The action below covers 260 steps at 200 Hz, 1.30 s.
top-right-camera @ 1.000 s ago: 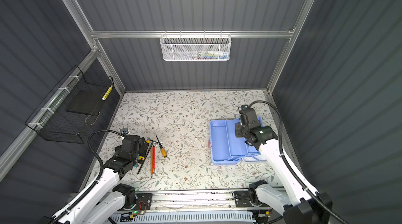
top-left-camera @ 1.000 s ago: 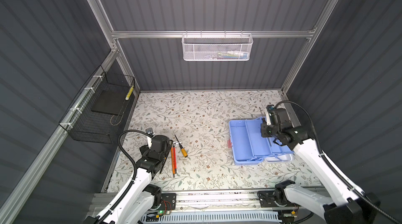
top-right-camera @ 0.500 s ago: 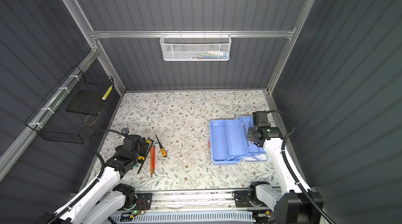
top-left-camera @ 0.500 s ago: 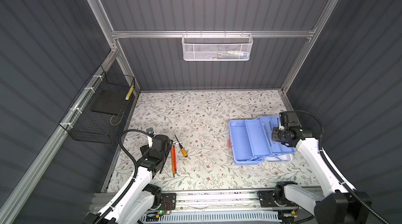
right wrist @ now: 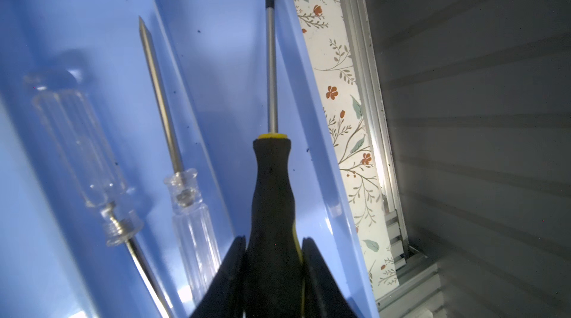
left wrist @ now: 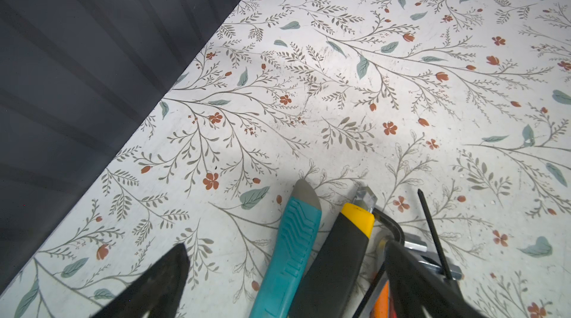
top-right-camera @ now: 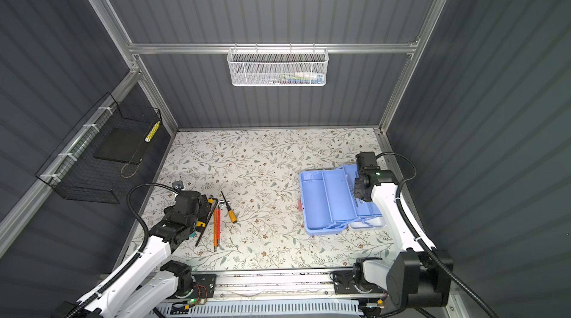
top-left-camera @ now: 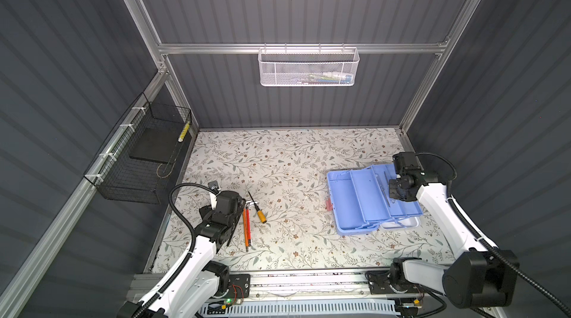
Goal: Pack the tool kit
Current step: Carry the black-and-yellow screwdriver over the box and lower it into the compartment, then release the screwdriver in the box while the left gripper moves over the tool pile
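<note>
Tool kit (top-left-camera: 369, 200) status: packing is in progress and, by estimate, less than half complete.

**Outstanding (nearest the robot base)**
- At least six loose tools lie grouped on the left of the table (top-left-camera: 293, 159), well apart from the kit.
- The group includes a teal knife (left wrist: 293, 239), a black-yellow knife (left wrist: 343, 254), a hex key (left wrist: 391, 225), two thin orange drivers (top-left-camera: 246, 230) and an orange-handled screwdriver (top-left-camera: 261, 215).

**Done (farther back, on the right)**
- The kit stands open with its blue trays fanned out.
- Two clear-handled screwdrivers (right wrist: 77, 134) lie side by side in one tray, pointing opposite ways.
- The other trays appear bare in both top views.
- Closing and latching the lid is not yet done.

**Left claw** (left wrist: 285, 247)
- It is spread to full width and holds nothing.
- It hangs low over the loose group, with its fingers astride the two knives.
- Contact with any tool cannot be confirmed.

**Right claw** (right wrist: 273, 257)
- Its jaws stand a narrow gap apart, clamped on the handle of a black screwdriver (right wrist: 272, 183).
- The shaft points along the outermost tray, just inside the outer wall and beside the tray that holds the clear-handled pair.
- Whether the tool already rests on the tray floor cannot be told.
- The step in hand is probably setting this screwdriver down.
</note>
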Motion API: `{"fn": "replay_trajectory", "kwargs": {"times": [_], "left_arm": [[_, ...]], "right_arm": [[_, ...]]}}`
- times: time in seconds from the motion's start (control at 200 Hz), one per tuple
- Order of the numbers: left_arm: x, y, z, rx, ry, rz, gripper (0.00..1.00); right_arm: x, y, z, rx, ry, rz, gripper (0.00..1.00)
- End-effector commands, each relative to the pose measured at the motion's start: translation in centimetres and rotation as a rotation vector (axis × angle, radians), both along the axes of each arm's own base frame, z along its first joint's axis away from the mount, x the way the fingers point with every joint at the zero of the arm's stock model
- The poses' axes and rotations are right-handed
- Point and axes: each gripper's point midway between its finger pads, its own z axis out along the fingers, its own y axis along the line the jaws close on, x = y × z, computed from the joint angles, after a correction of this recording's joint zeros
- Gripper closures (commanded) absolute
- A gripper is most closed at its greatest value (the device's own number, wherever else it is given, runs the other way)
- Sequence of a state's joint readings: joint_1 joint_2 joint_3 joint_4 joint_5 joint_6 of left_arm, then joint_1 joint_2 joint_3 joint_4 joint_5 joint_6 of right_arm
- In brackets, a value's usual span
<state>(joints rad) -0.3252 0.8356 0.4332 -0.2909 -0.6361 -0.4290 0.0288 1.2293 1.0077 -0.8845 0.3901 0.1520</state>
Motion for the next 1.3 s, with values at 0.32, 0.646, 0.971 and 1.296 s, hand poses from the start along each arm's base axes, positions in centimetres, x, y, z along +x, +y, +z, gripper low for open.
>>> {"fn": "replay_trajectory", "kwargs": {"times": [0.32, 0.646, 0.971, 1.296], "left_arm": [[0.5, 0.1, 1.5, -0.006, -0.044, 0.009, 0.01], [0.4, 0.2, 1.5, -0.007, -0.046, 0.009, 0.01], [0.2, 0.3, 1.7, -0.009, -0.056, 0.015, 0.01], [0.3, 0.3, 1.6, -0.007, -0.052, 0.018, 0.01]], "right_arm": [[-0.6, -1.1, 0.3, -0.061, 0.027, -0.026, 0.66], [0.0, -0.6, 0.9, -0.036, 0.007, -0.013, 0.51], [1.3, 3.0, 2.4, 0.178, -0.135, 0.055, 0.49], [1.6, 3.1, 1.3, 0.293, -0.173, 0.002, 0.4]]}}
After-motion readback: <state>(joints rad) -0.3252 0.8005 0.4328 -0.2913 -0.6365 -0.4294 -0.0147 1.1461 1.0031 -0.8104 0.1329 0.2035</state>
